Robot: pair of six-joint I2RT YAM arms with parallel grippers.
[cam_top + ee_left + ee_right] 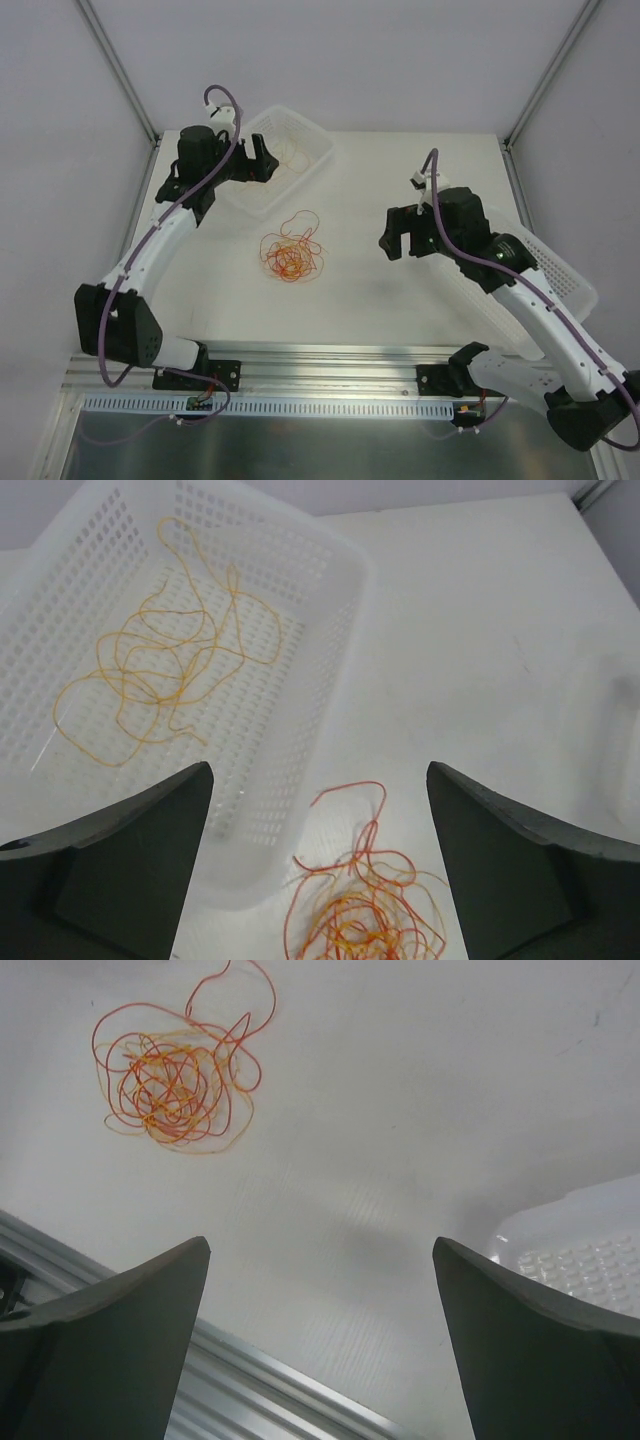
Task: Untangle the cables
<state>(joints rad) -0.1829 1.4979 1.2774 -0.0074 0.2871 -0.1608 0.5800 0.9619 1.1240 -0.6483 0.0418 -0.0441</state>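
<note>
Left arm [150, 255] reached toward the far left of the table [400, 180]. The left jaws stood wide apart over the near rim of a white perforated basket [318, 140] [355, 570], with nothing between them and nothing held.

Inside that basket lay one thin orange cable [292, 155] [150, 670] in loose, open loops on the basket floor. It was separate from the rest and was not touching the jaws.

Just off the basket's near side, on the bare table between the two arms, sat the tangle of cables [292, 255] [360, 920] [175, 1085]. Red and orange strands were knotted into a tight curly clump, with a few red loops trailing out toward the basket. The tangle was near the basket but not touching it, and well apart from both sets of jaws.

Right arm [520, 290] was angled in from the right. The right jaws were fully spread and empty, held above bare table with the tangle off to their left. A second white perforated basket [565, 270] [580, 1250] sat at the right edge of the table, partly under the right arm. No cable showed in the part visible.

An aluminium rail [330, 365] [270, 1380] ran along the near table edge, carrying both arm bases.
</note>
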